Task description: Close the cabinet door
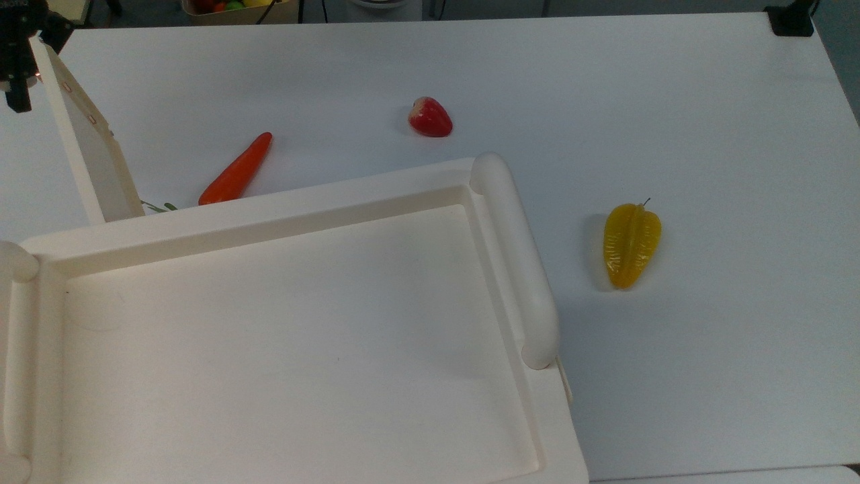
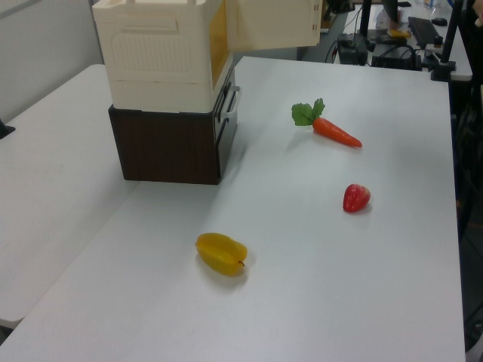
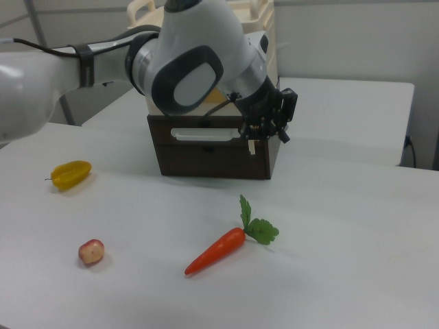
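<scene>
Since the thin cream-white cabinet door (image 1: 84,134) looks light and stiff, pushing its free outer edge should swing it; whether the black jaws are parted, I cannot tell.

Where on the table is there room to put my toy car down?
The big bare patch of table beyond the strawberry and starfruit, toward the top view's right, is free. The cabinet top is bare too. The table's left side in that view is crowded by the carrot, the open door and the pincer.
</scene>
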Tool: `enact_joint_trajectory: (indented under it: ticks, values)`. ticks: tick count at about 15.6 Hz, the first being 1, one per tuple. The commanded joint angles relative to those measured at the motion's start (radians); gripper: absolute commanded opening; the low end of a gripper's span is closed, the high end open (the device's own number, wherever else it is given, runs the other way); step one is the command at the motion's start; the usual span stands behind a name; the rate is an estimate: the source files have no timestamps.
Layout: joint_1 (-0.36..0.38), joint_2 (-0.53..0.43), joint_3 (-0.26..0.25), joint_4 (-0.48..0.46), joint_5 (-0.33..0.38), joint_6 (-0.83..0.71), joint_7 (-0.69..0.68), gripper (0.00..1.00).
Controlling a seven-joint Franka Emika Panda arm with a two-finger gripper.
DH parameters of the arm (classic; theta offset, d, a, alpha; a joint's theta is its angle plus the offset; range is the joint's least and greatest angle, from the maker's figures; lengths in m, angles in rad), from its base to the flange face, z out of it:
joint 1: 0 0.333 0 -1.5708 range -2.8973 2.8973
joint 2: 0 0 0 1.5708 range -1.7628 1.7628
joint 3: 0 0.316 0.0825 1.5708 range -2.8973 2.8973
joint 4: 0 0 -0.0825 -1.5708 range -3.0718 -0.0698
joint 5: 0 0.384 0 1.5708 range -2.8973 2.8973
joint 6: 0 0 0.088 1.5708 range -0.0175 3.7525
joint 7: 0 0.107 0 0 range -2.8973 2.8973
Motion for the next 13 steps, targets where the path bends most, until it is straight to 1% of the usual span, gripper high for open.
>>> enact_joint_trajectory:
  ticks: [1,4,8,13]
  values:
    - [0.009,0.024,0.008,0.008,0.06,0.088,-0.014,0.0]
    - [0.012,0.029,0.042,0.011,0.063,0.107,0.007,0.0]
    - [0.027,0.014,0.062,0.005,0.066,0.091,0.012,0.0]
    - [0.055,-0.006,0.085,0.002,0.067,-0.034,0.014,0.0]
